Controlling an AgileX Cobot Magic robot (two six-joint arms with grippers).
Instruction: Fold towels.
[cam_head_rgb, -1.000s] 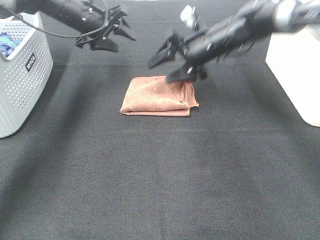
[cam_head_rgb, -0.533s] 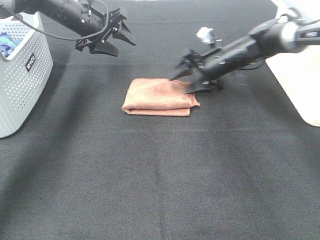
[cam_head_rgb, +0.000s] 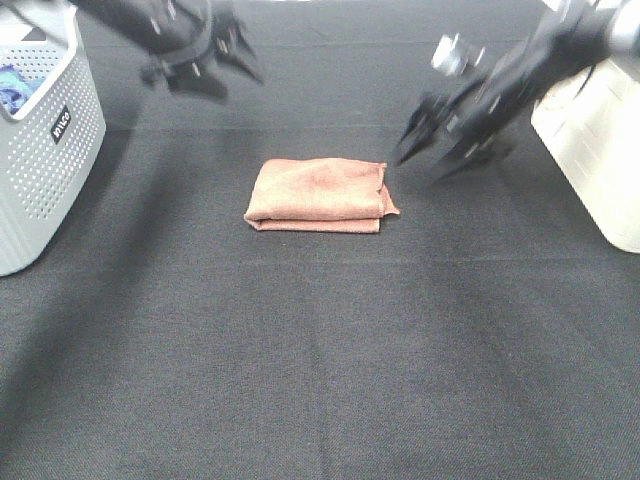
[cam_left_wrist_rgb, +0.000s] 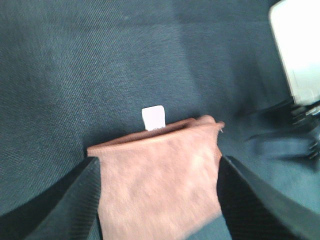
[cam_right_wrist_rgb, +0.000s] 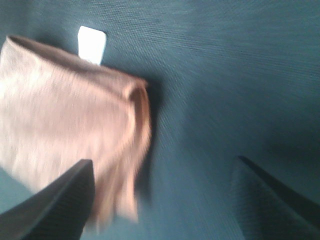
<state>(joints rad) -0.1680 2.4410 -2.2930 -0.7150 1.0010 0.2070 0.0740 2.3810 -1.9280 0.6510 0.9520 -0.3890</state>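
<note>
Covering the whole work surface, a black woven cloth lies over the table (cam_head_rgb: 320, 350), its weave plain in both wrist views, and nothing of the room shows beyond it. Near the middle lies the towel (cam_head_rgb: 318, 190), reddish-brown, folded into a compact rectangle with its layered edges toward the right side of the high view; a small white tag (cam_left_wrist_rgb: 153, 118) sticks out from under one edge, and no print can be read on it. At the left edge of the table stands a pale grey perforated basket (cam_head_rgb: 45, 150) bearing a small dark label with white lettering too small to read for certain; something blue shows inside it. At the right edge sits a white box (cam_head_rgb: 600, 140), unmarked as far as can be seen. The left gripper (cam_head_rgb: 205, 60) hangs above the far left part of the table, well apart from the towel, its fingers spread and empty. The right gripper (cam_head_rgb: 440, 145) hovers just beside the towel's right end, blurred, its fingers likewise spread wide and grasping nothing. In the wrist views dark fingers (cam_right_wrist_rgb: 55, 205) frame the towel on either side without touching it.
</note>
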